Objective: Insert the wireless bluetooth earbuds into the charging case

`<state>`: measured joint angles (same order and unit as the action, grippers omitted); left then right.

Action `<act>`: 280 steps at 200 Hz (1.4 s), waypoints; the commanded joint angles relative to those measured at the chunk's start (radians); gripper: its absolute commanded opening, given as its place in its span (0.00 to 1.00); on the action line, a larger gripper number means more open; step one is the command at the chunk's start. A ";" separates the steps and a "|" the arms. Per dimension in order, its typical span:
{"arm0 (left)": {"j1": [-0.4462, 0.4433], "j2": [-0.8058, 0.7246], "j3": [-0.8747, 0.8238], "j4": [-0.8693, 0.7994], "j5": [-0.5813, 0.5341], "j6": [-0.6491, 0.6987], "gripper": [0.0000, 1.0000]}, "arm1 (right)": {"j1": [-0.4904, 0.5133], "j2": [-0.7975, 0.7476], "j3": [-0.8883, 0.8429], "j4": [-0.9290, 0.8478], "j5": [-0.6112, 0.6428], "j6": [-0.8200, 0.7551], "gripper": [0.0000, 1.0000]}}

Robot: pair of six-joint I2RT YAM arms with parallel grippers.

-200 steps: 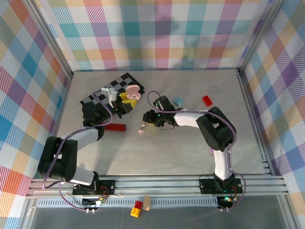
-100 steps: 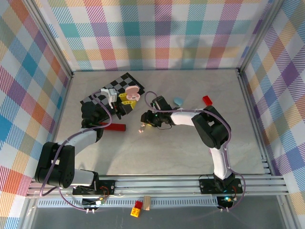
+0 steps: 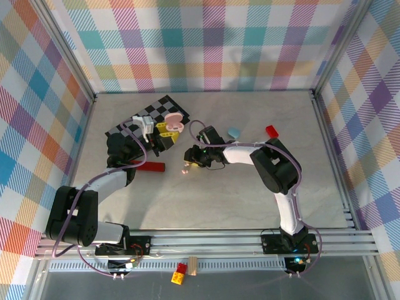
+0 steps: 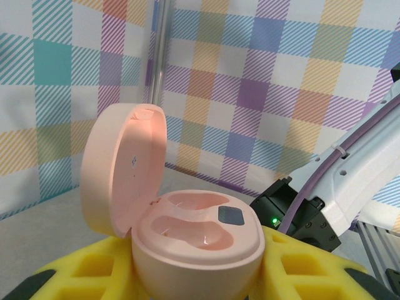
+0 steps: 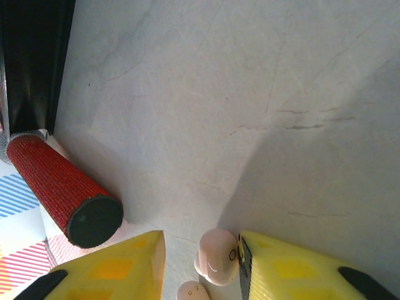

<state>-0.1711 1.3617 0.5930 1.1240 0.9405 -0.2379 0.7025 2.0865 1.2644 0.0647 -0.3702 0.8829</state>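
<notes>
left gripper [image 3: 164, 129] — clamped shut on the open pink case [image 4: 197, 240] | right gripper [image 5: 201, 247] — fingers stood apart around a pink earbud [image 5: 217, 257] that touched one pad | red cylinder [image 5: 62, 187] lay nearby

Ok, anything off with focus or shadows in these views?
Left wrist: pink case sharp, yellow claw fingers at the bottom softer. Right wrist: a broad shadow darkens the table on the right; pink earbud slightly blurred. Top external: even light, no glare.
</notes>
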 commanded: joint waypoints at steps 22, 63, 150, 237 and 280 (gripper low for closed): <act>0.011 -0.019 0.001 0.017 0.011 0.021 0.37 | 0.012 0.020 0.011 0.038 -0.045 0.005 0.31; 0.012 -0.019 -0.001 0.017 0.011 0.022 0.37 | 0.012 0.028 0.008 0.055 -0.059 0.011 0.30; 0.012 -0.018 0.001 0.019 0.013 0.022 0.37 | 0.020 0.038 0.019 0.065 -0.088 0.008 0.30; 0.017 -0.054 -0.018 -0.016 -0.024 0.060 0.37 | 0.059 0.068 0.150 -0.263 0.047 -0.177 0.31; 0.028 -0.090 -0.024 -0.048 -0.043 0.086 0.37 | 0.061 0.106 0.174 -0.300 0.066 -0.160 0.26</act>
<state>-0.1619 1.3067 0.5777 1.0721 0.9115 -0.1871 0.7559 2.1479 1.4185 -0.1612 -0.3401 0.7425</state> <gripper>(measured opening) 0.369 0.277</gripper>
